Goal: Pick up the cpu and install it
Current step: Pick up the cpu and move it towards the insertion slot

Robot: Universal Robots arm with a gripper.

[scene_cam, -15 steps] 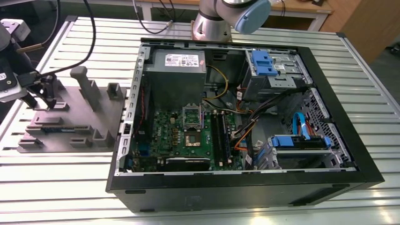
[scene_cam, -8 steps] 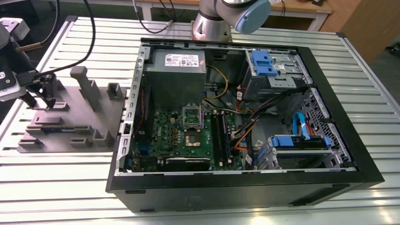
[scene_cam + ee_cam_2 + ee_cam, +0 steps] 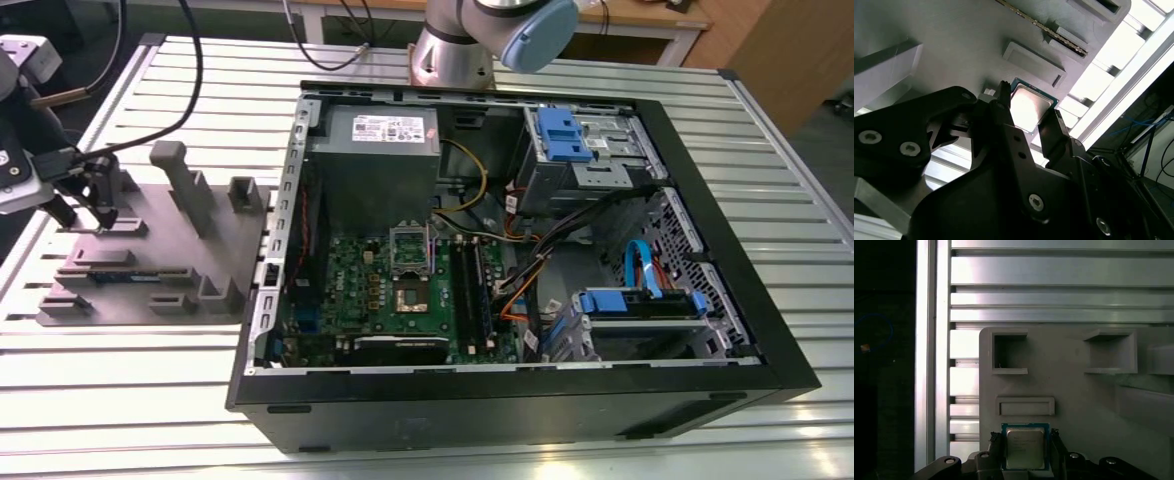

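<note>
Between the pincer's (image 3: 1025, 436) dark fingers (image 3: 996, 447) sits the cpu (image 3: 1025, 450). In both wrist views the tips lie against two opposite edges of its pale rim, so I judge the pincer to be pinching the chip rather than standing spread. The cpu looks to be held above the grey fixture plate (image 3: 1074, 400), close to one edge of it and just beside a shallow raised slot (image 3: 1025, 406). In the exterior view the pincer hangs over the plate's edge on the exterior view's left. The plate rests on the slatted metal table (image 3: 134, 400), beside the open computer case (image 3: 767, 340).

By my reading the step in hand is the pick-up: grip taken, chip already raised, install not begun. The socket (image 3: 410, 297) on the motherboard stands bare with its frame (image 3: 410, 245) swung up, well apart from the chip. The next move calls for a level, straight carry with no slip in the grip, and the chip kept square to the socket.

Faint print marks the cpu's silver lid, too small to read. The white label (image 3: 384, 128) on the grey box (image 3: 380, 170) inside the case cannot be made out either
</note>
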